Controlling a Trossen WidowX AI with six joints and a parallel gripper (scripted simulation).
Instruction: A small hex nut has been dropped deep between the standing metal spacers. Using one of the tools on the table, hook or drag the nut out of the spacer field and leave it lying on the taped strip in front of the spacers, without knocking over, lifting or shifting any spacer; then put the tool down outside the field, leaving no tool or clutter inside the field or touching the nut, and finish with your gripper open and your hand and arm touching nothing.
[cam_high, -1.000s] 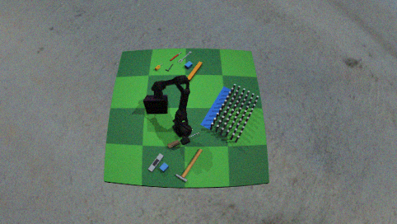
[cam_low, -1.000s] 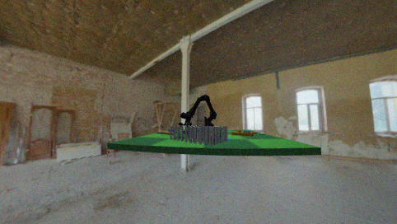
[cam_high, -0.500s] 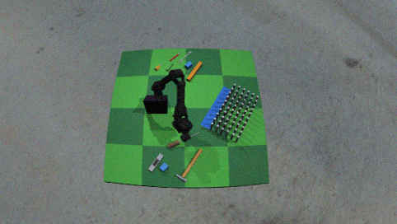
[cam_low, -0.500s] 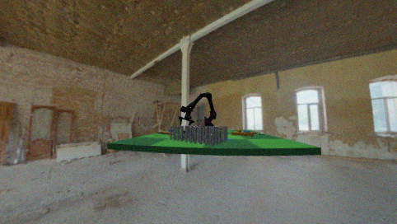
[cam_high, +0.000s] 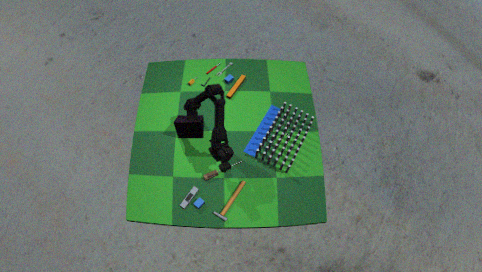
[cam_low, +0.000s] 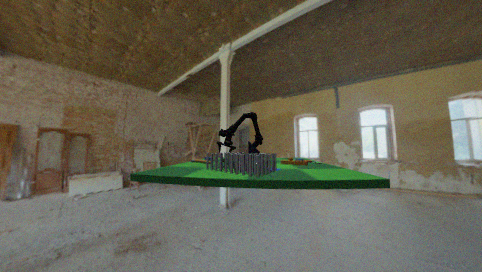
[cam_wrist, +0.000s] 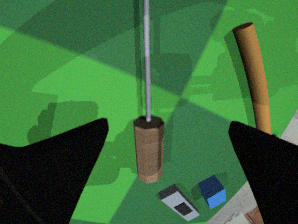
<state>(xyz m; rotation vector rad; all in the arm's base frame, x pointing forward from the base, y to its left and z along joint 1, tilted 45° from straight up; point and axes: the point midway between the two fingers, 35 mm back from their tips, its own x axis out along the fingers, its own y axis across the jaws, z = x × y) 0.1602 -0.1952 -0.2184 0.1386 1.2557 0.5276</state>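
My gripper (cam_high: 226, 169) (cam_low: 226, 149) (cam_wrist: 168, 125) is open above the long thin tool, with nothing between its fingers. The tool's brown handle (cam_high: 210, 175) (cam_wrist: 149, 155) lies below the fingertips in the wrist view, and its thin metal shaft (cam_high: 237, 163) (cam_wrist: 147, 65) points toward the near end of the blue strip. The shaft's far end is out of the wrist view. The blue taped strip (cam_high: 262, 131) runs along the side of the spacer field facing the arm. The metal spacers (cam_low: 242, 164) stand upright in rows. I cannot make out the hex nut.
A hammer (cam_high: 233, 199) (cam_wrist: 255, 75), a grey-white box-like tool (cam_high: 189, 197) (cam_wrist: 179, 202) and a blue block (cam_high: 199, 203) (cam_wrist: 212, 191) lie near the front edge. An orange bar (cam_high: 236, 86), another blue block (cam_high: 229, 78), a wrench (cam_high: 225, 69) and a red tool (cam_high: 212, 69) lie at the back.
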